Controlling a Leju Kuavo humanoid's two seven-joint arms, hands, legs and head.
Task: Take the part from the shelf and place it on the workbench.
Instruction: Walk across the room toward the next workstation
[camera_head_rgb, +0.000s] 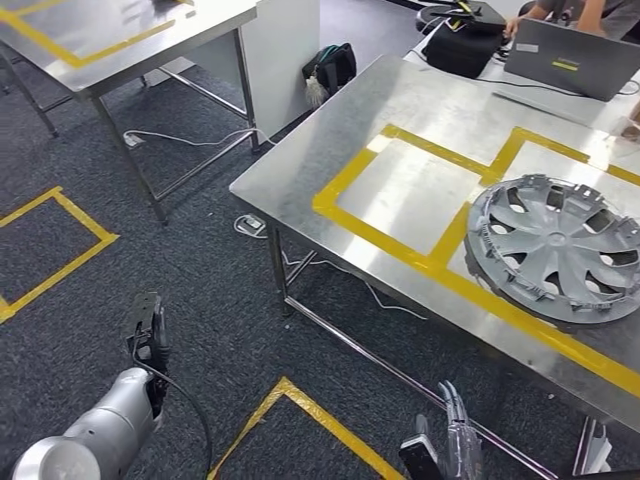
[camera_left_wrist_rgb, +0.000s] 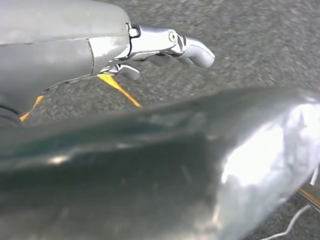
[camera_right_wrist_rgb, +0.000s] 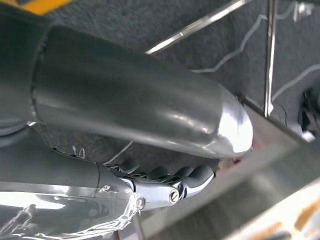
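The wheel cover (camera_head_rgb: 556, 247) lies flat on the steel workbench (camera_head_rgb: 392, 110), at its right side, inside a square marked with yellow tape (camera_head_rgb: 377, 235). My left hand (camera_head_rgb: 148, 335) hangs low over the dark carpet (camera_head_rgb: 204, 290), well apart from the bench, fingers loose and holding nothing. My right hand (camera_head_rgb: 453, 440) hangs near the bench's near edge, fingers curled and close together, also holding nothing. A laptop (camera_head_rgb: 570, 58) and a black bag (camera_head_rgb: 464, 42) sit at the far end, where a person (camera_head_rgb: 581, 12) leans in
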